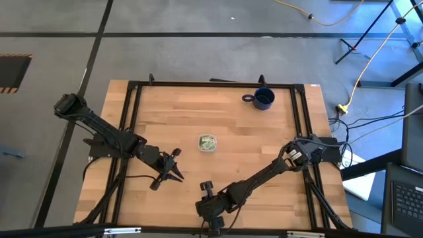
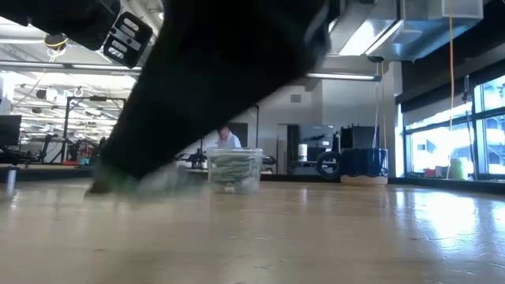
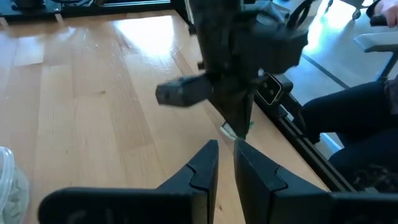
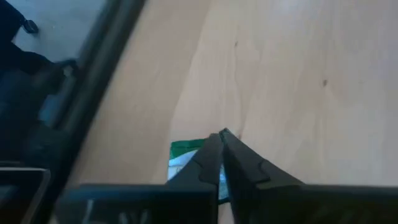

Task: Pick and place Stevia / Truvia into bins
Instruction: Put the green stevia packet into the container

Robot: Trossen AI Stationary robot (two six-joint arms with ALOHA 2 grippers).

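A clear cup (image 1: 208, 143) stands mid-table on its base with several green-white sachets inside; it also shows in the low view (image 2: 233, 168). My right gripper (image 1: 207, 192) is at the table's near edge, pointing down, and is shut on one green-and-white sachet (image 4: 185, 155). The left wrist view shows that sachet (image 3: 230, 130) at the right gripper's tips (image 3: 241, 127), close to the wood. My left gripper (image 1: 173, 165) waits left of it, touching nothing. Its fingers (image 3: 225, 152) stand a narrow gap apart. My right gripper pinches the sachet by one edge (image 4: 208, 149) between its two fingertips, coming from above and pointing steeply down. The rest of the sachet sticks out to one side below the fingers. Whether the sachet is clear of the table cannot be told.
A dark blue mug (image 1: 263, 99) stands near the table's far edge, right of centre. A black frame rail (image 1: 132, 132) runs along the table's sides. Bare wood lies between the cup and both grippers. A person (image 2: 227, 138) is in the room far behind the table.
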